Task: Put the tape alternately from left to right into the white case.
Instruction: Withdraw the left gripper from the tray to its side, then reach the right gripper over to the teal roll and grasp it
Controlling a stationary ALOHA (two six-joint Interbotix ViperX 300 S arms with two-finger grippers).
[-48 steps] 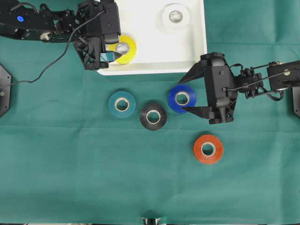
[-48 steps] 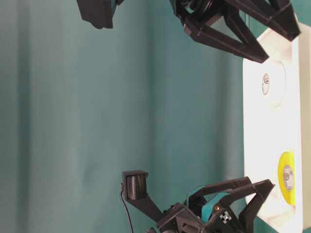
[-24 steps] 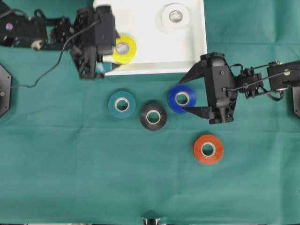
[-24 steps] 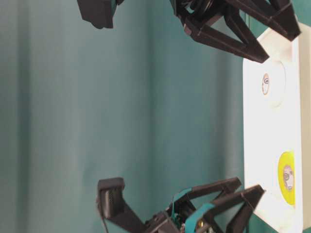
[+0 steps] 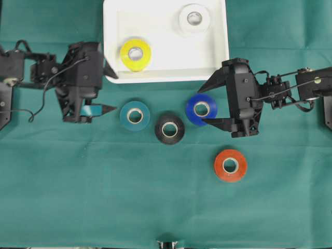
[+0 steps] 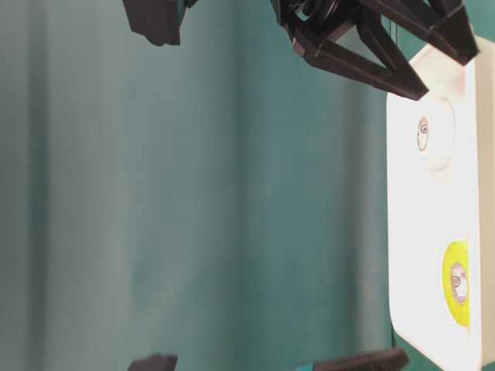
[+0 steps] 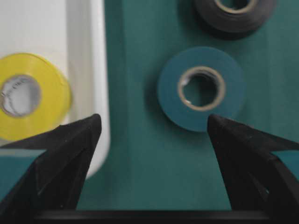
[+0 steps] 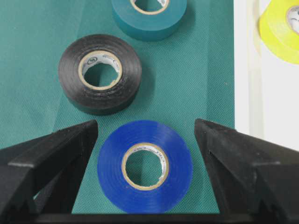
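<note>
Left gripper [image 5: 106, 93] withdrawn; overhead-only orange-red roll [image 5: 230, 165]

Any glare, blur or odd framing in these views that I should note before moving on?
Overhead view: even light, sharp, soft shadows only. Table-level view: appears turned sideways, and the shallow white rectangular plastic tray is blown out by glare. Left wrist view: the yellow ring-shaped tape roll and teal tape roll look soft. Right wrist view: the blue tape roll is crisp, and the open right hand frames it.
</note>
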